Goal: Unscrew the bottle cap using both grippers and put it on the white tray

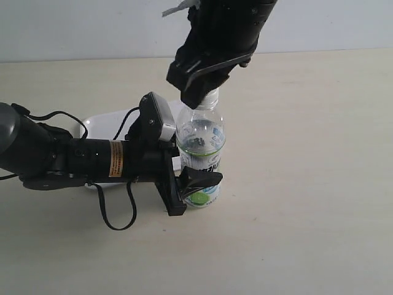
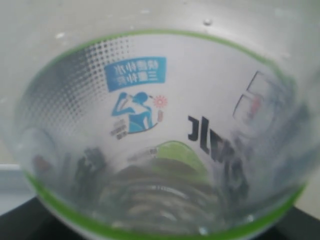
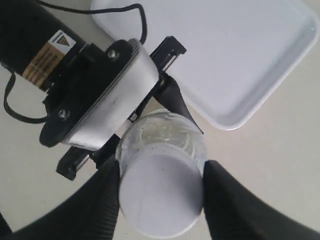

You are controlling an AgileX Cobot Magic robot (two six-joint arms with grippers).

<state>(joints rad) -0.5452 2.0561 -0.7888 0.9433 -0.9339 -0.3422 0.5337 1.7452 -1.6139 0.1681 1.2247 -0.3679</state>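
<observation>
The clear bottle (image 1: 199,138) stands upright on the table, and its white, green and blue label (image 2: 160,125) fills the left wrist view. My left gripper (image 1: 195,179) comes in from the left and is shut on the bottle at label height. Only dark bits of its fingers (image 2: 20,222) show in its own view. The white bottle cap (image 3: 161,195) sits on the neck. My right gripper (image 3: 161,170) reaches down from above and is shut on the cap, one black finger on each side. From outside, that gripper (image 1: 206,98) hides most of the cap.
The white tray (image 3: 240,60) lies flat just behind the bottle and left arm, partly hidden by the arm (image 1: 101,126). A black cable (image 1: 116,212) loops from the left arm onto the beige table.
</observation>
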